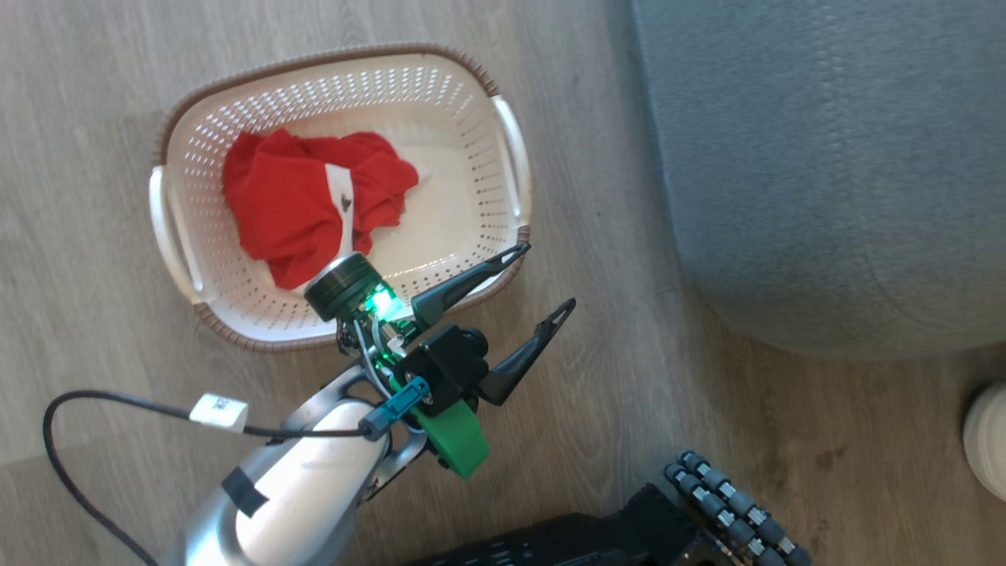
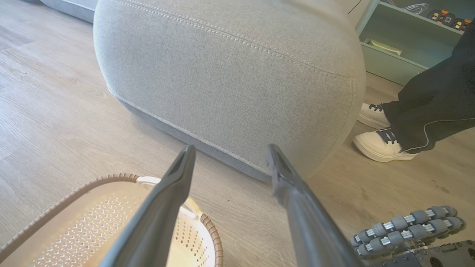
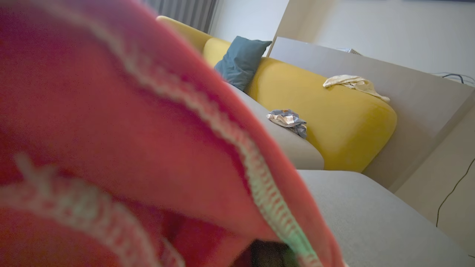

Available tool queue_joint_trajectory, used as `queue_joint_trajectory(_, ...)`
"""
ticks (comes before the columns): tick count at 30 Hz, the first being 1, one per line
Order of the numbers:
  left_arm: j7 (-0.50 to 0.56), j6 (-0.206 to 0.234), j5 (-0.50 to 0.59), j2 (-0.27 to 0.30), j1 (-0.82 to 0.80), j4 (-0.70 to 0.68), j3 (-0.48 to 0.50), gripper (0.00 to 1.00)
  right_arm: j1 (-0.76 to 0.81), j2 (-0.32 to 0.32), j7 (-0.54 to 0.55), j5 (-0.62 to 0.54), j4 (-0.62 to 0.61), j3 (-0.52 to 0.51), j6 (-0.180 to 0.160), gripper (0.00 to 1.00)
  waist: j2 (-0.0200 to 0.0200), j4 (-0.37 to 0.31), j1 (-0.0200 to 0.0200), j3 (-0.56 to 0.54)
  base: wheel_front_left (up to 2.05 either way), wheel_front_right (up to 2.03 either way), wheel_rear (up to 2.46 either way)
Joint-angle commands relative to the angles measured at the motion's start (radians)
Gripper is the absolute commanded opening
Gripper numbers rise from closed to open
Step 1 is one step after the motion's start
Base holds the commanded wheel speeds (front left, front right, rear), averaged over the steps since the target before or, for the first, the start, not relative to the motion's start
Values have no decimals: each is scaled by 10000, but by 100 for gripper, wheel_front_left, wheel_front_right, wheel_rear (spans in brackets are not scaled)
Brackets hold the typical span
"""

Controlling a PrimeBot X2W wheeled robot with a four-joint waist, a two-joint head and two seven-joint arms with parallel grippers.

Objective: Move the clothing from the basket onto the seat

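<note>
The clothing (image 1: 299, 204) lies as a crumpled red heap inside the basket (image 1: 464, 157), in the half farther from the seat (image 1: 825, 173). The heap's longer spread follows the basket's long side. One lobe reaches down toward the near rim, and a white strip crosses the heap from its middle toward that same rim.

The left end effector (image 1: 548, 275) hangs at the basket's near corner on the seat side with its two dark fingers spread wide and nothing between them. One fingertip is over the brown rim and the other is past it, above the wooden floor (image 1: 94, 314). The fingers point away from the basket and toward the seat, so the heap sits behind them, on the wrist side. In the head view the wrist's round collar overlaps the heap's near edge.

Beyond the basket, the right wrist view shows a red garment (image 3: 122, 133) with cream stitching close against the lens, over the grey cushion. The right end effector is pressed together. Its fingers are hidden, so whether they pinch that fabric cannot be told.
</note>
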Motion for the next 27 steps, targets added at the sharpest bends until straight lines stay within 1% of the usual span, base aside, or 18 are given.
queue_joint_trajectory(1,-49,-9,-43,6,-80,-371,159,100,-217,-389,-63,-196,-16,-243,-4,0,1,233,-1,213,0,0,0)
queue_joint_trajectory(6,-49,-10,-9,-22,-122,-417,118,100,-589,-523,-63,-504,1198,-987,-4,0,1,474,-1,422,0,0,0)
queue_joint_trajectory(14,-49,-10,18,-20,-152,-462,123,100,-885,-443,-63,-1130,2836,-2477,-4,0,1,693,-1,598,0,0,0)
queue_joint_trajectory(18,-49,-10,23,9,-101,-471,184,100,-925,-348,-63,-1440,3135,-2585,-4,0,1,702,-1,628,0,0,0)
queue_joint_trajectory(21,-49,-10,101,120,-50,-470,198,100,-1052,-144,-63,-1593,3582,-2408,-4,0,1,648,-1,632,0,0,0)
queue_joint_trajectory(24,-49,-10,92,173,-79,-465,214,100,-1073,-180,-63,-1641,3893,-2338,-4,0,1,638,-1,597,0,0,0)
queue_joint_trajectory(25,-49,-10,92,183,-87,-464,237,100,-1060,-227,-63,-1696,3891,-2387,-4,27,1,634,-1,582,0,0,0)
queue_joint_trajectory(26,-49,-10,91,187,-91,-460,263,100,-1041,-243,-63,-1765,3848,-2433,-4,94,1,632,-1,563,0,0,0)
queue_joint_trajectory(27,-49,-10,87,184,-91,-449,288,100,-1026,-220,-63,-1790,3858,-2471,-4,100,1,629,-1,534,0,0,0)
